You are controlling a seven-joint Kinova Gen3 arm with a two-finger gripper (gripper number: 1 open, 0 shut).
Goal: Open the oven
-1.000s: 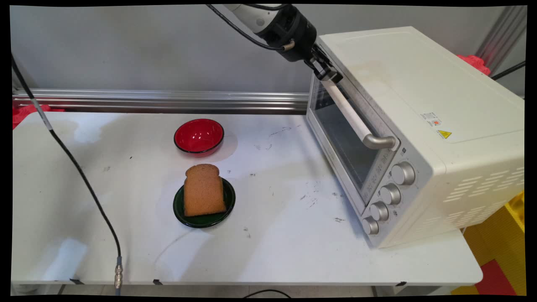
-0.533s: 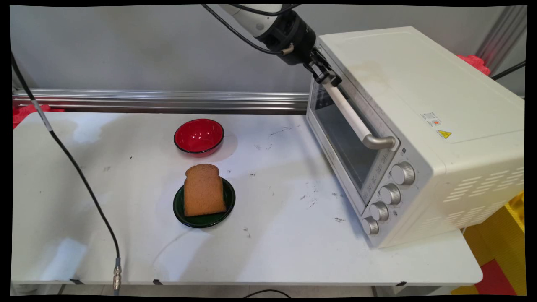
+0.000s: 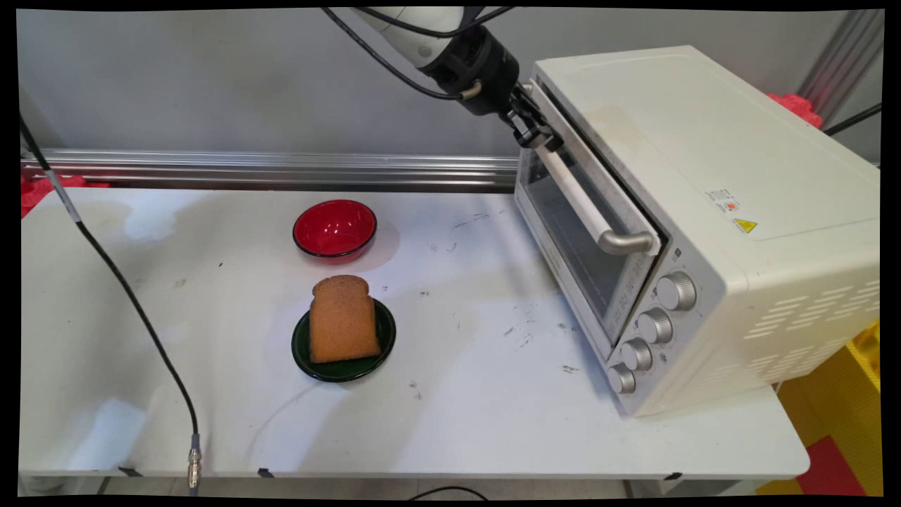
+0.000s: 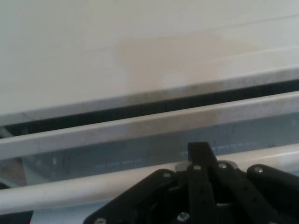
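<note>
The cream-white toaster oven (image 3: 704,211) stands on the right of the white table (image 3: 457,394), its glass door (image 3: 584,232) tipped slightly ajar at the top. The black two-finger gripper (image 3: 533,132) is clamped on the far end of the door's long white bar handle (image 3: 588,204). Well to the left, a brown bread slice (image 3: 343,319) lies on a dark green plate (image 3: 310,355), with a red bowl (image 3: 334,229) behind it.
</note>
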